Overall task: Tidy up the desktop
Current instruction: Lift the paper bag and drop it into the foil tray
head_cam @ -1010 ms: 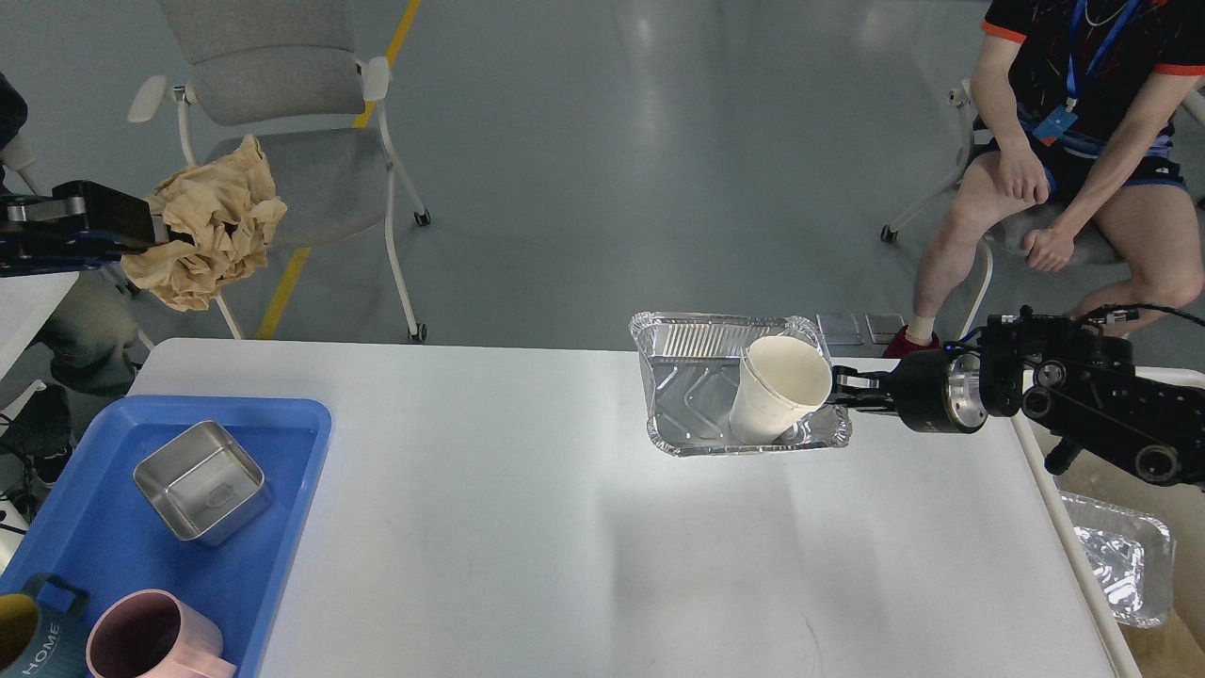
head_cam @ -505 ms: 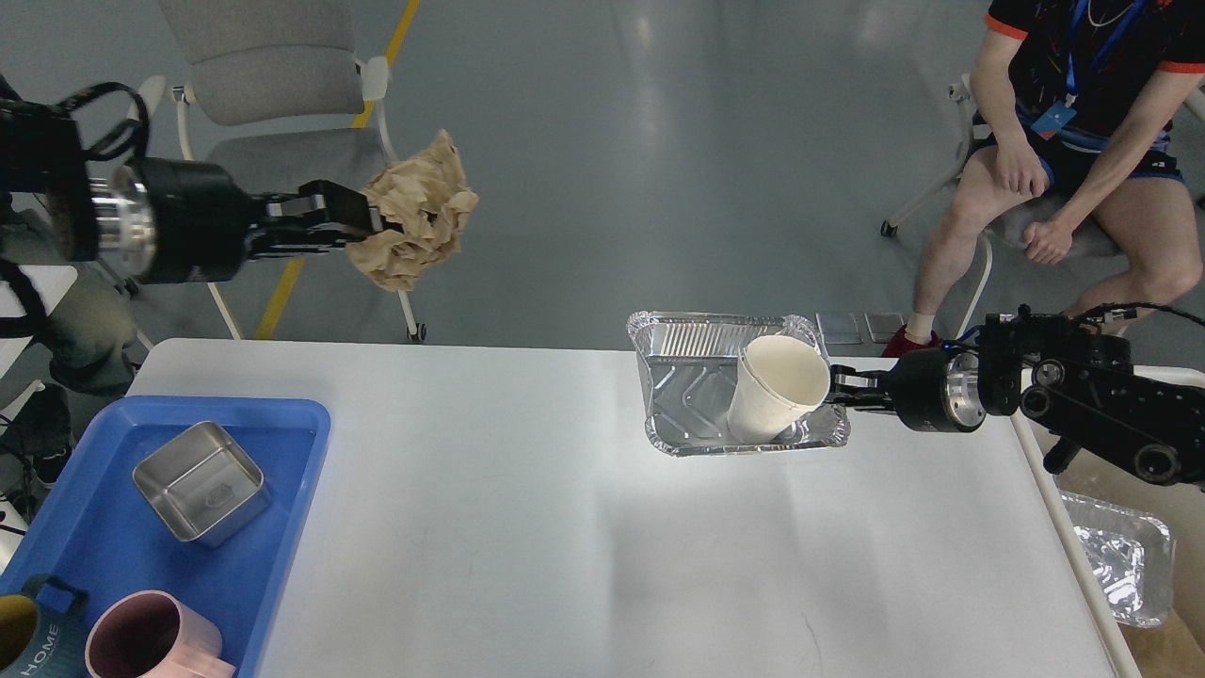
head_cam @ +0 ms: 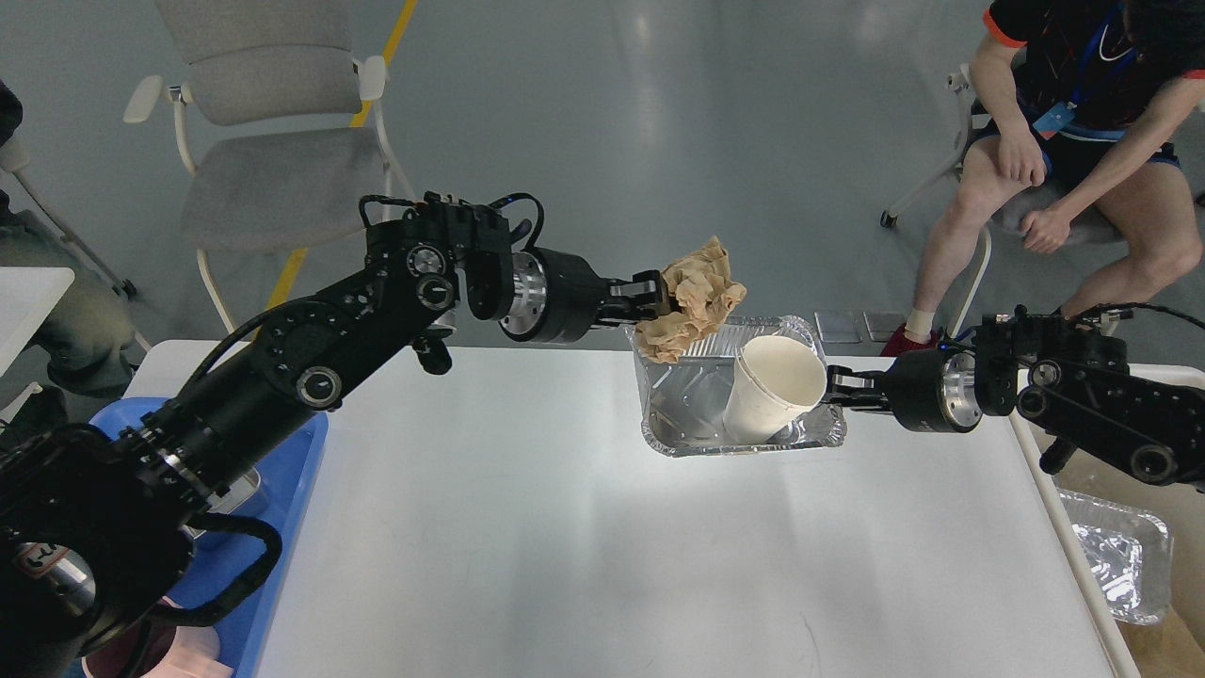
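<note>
left gripper point(head_cam: 656, 294) clamped on paper wad point(head_cam: 694, 299) above foil tray point(head_cam: 697, 414) held over desktop point(head_cam: 527, 527); right gripper point(head_cam: 841, 388) pinches tray rim; cup point(head_cam: 774, 388) inside tray.

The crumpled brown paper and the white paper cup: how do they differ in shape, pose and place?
The crumpled brown paper is a shapeless wad; the white paper cup keeps its smooth round form. The paper hangs in the air, held by the left gripper; the cup leans inside the foil tray. The paper is tan, the cup white. Both are paper.
</note>
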{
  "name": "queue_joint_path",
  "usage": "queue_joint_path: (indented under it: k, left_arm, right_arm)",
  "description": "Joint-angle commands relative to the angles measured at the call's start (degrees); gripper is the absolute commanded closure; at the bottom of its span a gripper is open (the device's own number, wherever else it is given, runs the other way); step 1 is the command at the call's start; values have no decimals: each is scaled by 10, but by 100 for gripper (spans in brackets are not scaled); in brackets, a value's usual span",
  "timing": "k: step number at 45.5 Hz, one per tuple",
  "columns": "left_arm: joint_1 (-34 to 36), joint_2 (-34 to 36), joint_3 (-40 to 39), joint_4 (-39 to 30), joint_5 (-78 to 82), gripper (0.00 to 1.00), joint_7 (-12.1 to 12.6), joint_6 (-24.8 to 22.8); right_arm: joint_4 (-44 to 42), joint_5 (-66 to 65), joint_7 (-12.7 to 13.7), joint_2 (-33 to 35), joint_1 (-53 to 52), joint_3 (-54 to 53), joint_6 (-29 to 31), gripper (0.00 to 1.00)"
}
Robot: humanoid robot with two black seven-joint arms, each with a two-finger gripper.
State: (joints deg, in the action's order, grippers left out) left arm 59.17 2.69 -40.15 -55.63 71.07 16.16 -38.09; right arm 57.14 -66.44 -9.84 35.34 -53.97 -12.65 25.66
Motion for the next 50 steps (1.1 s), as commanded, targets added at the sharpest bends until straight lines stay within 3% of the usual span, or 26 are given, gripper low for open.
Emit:
queue_joint_path:
  k: [1,7,11,16,17,18,19,37,42,50]
  left_arm:
    - [0,-41,1,23,15,100,1,8]
    - [-6,-53,1,32,20,98,3,13]
    - [-12,-54,2,32,20,85,5,30]
    - [-18,-56,2,33,21,45,13,46]
    - [-18,-56,2,33,21,45,13,46]
    - [-25,-56,2,32,19,19,18,56]
    - [-27,-56,2,32,19,17,18,57]
    - [-27,-36,-25,23,-14,4,9,59]
    - [-43,-25,-98,23,-94,4,9,73]
    - [-145,-3,-257,12,-148,4,5,106]
  right_arm:
    - [0,0,0,0,0,0,0,100]
    - [0,0,-1,1,0,-4,0,100]
    - [0,0,-1,3,2,-7,0,100]
    - [0,0,-1,3,2,-7,0,100]
    - [0,0,-1,3,2,-7,0,100]
    - [0,0,-1,2,2,-7,0,100]
    - [0,0,-1,2,2,-7,0,100]
    - [0,0,-1,3,2,-7,0,100]
    - [0,0,-1,3,3,-8,-1,100]
    - [-2,0,-1,5,11,-13,-1,100]
